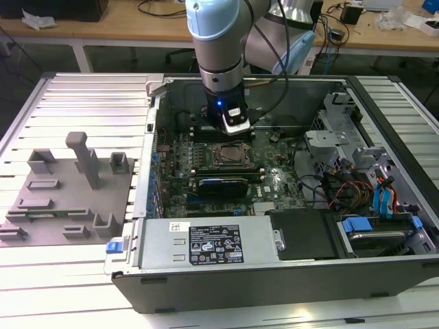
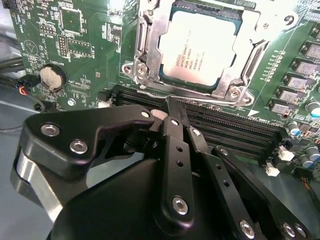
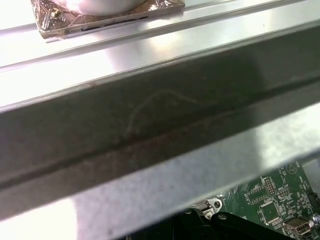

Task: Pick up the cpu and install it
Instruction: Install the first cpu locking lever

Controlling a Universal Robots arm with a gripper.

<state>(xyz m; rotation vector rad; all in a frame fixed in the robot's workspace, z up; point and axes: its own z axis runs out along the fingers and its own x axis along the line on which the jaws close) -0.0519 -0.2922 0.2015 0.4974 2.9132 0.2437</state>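
Observation:
The cpu [image 2: 200, 47], a flat square chip with a silvery-white top, lies inside the metal-framed socket [image 2: 145, 55] on the green motherboard [image 2: 75, 35]. My gripper [image 2: 172, 102] hovers just beside the socket, over the black memory slots [image 2: 235, 125]. Its black fingers [image 2: 175, 150] are drawn together with nothing between them. In the exterior view the gripper [image 1: 238, 129] hangs inside the open computer case, just behind the socket [image 1: 230, 156]. The first wrist view shows a grey metal case wall [image 3: 160, 130] close up.
A grey plastic fixture tray [image 1: 68, 192] with upright posts lies on the slatted table at the exterior view's left. In the case, a power supply [image 1: 212, 241] runs along the front. Drive cages and coloured cables [image 1: 363, 185] fill the right side.

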